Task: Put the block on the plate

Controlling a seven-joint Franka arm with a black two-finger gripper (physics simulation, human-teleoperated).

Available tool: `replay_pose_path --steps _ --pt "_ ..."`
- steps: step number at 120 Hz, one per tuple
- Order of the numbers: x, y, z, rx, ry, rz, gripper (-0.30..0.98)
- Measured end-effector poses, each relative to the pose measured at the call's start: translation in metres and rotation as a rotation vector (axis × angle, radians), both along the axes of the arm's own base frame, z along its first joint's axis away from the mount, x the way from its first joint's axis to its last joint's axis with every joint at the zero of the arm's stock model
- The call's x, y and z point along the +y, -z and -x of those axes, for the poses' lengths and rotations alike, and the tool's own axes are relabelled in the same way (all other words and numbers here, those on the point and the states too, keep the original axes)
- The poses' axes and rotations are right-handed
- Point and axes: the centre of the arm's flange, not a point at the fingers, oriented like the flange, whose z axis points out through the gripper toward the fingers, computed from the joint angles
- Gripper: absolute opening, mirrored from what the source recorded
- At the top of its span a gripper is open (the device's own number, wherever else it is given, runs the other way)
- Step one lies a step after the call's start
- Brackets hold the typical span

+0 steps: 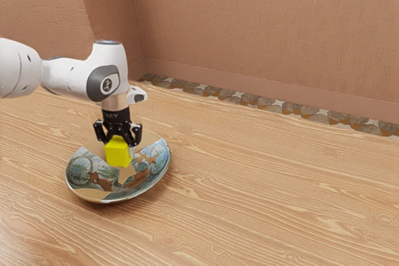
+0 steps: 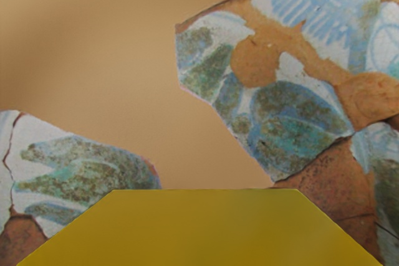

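Item 1: hand (image 1: 118,144), black, 2-fingered, pointing down over the plate in the exterior view; pinching the yellow block, 1 finger to either side.
Item 2: yellow block (image 1: 116,154), plain, flat-faced; located between the fingers, over the inner part of the plate. Contact between its underside and the plate: cannot be told. In the wrist view, its yellow face lies at the lower edge, with the plate's painted surface beyond.
Item 3: plate (image 1: 95,199), round, shallow, with a raised rim; resting on the desk. Decoration: blue, green and white painted patches, leaf-like forms, brown-orange areas and plain tan sections; 1 tan star below the block in the exterior view. Dark crack-like lines run through the pattern in the wrist view.
Item 4: arm (image 1: 70,78), white with grey parts, entering from the exterior view's left.
Item 5: desk (image 1: 262,191), pale wood finish with wavy grain.
Item 6: wall (image 1: 262,29), reddish-brown, textured, behind the desk; along its foot, 1 skirting board (image 1: 249,85) of similar colour, and beside that, 1 strip of stone-patterned edging (image 1: 249,99) in grey, brown and orange.
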Motion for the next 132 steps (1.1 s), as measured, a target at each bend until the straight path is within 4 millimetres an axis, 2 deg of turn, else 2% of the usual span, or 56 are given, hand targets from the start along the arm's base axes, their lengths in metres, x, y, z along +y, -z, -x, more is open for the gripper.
replay_pose_path --steps 20,38,48,72,84,111,132 --pt "0.001 0.007 -0.004 -0.028 0.002 -0.003 0.39" --pt "0.002 0.010 -0.006 -0.040 0.002 -0.002 0.54" --pt "0.002 0.003 -0.007 -0.056 0.003 -0.003 0.59" --pt "-0.012 -0.042 -0.002 -0.100 0.035 -0.008 0.65" --pt "-0.016 -0.075 0.002 -0.119 0.058 -0.009 0.66" --pt "-0.023 -0.163 -0.018 -0.198 0.163 -0.014 0.68" --pt "-0.025 -0.205 -0.004 -0.209 0.231 -0.026 0.68"
